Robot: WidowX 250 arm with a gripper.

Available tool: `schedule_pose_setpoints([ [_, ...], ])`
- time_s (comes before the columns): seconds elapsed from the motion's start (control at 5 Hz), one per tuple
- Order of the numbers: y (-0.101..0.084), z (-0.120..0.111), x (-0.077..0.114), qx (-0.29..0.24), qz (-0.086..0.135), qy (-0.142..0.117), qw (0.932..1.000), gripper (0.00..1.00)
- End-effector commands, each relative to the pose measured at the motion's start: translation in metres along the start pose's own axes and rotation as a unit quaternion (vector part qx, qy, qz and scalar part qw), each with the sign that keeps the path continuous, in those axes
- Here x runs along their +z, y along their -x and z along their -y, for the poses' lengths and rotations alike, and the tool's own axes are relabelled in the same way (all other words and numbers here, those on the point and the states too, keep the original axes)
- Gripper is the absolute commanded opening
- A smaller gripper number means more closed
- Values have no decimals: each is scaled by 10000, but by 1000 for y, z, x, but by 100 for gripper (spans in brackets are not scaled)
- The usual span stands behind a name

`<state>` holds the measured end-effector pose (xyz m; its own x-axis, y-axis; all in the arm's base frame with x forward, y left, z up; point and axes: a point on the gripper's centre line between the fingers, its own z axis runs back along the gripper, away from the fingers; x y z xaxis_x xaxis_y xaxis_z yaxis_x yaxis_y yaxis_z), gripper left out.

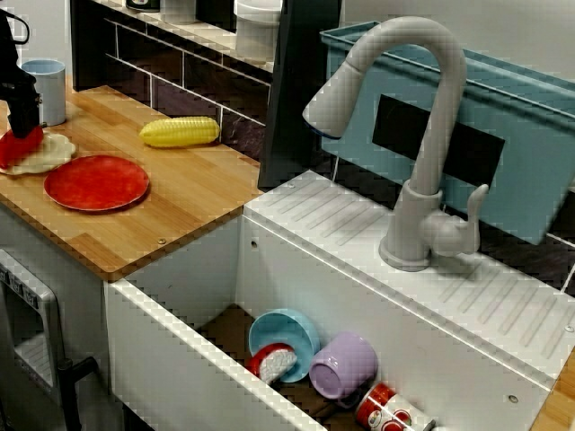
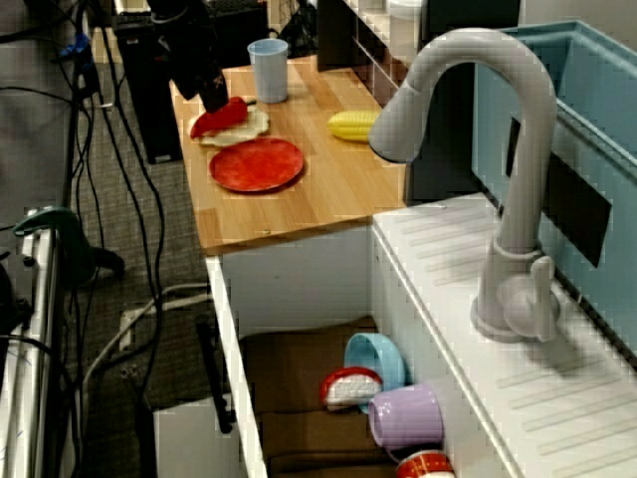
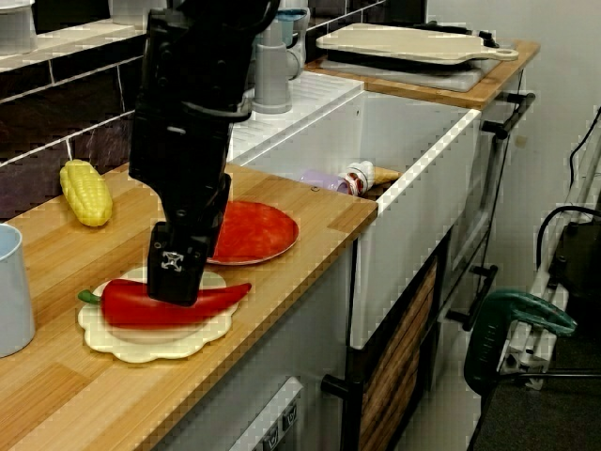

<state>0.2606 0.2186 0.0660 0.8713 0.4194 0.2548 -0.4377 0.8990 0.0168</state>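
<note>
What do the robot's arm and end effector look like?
The arm is black and boxy, made of blocky segments. The end effector is black too, narrower, with a small white marking on its face.

Seen from the counter's end: gripper (image 3: 177,287) sits low over cream plate (image 3: 155,346). Left: blue cup (image 3: 11,287) upright, near, so the gap is tight. Right: red plate (image 3: 258,235) just beside the cream plate, flat & low, w/ open air above. Far left: corn (image 3: 84,193), bare wood btwn it & the plates. Far: tiled wall (image 3: 66,113) closes that side. Near: bare wood strip to counter edge (image 3: 282,310), open.
</note>
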Motion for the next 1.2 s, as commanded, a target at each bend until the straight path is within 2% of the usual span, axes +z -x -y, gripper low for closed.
schedule_pose_setpoints([
  [0.0, -4, -9, 14, 59, 287, -93, 9995, 100],
  [0.4, -6, -8, -1, 98, 309, -231, 9992, 100],
  [0.6, -8, -8, -5, 67, 233, -230, 9994, 100],
  [1.0, -10, -9, -9, 96, 207, -275, 9994, 100],
])
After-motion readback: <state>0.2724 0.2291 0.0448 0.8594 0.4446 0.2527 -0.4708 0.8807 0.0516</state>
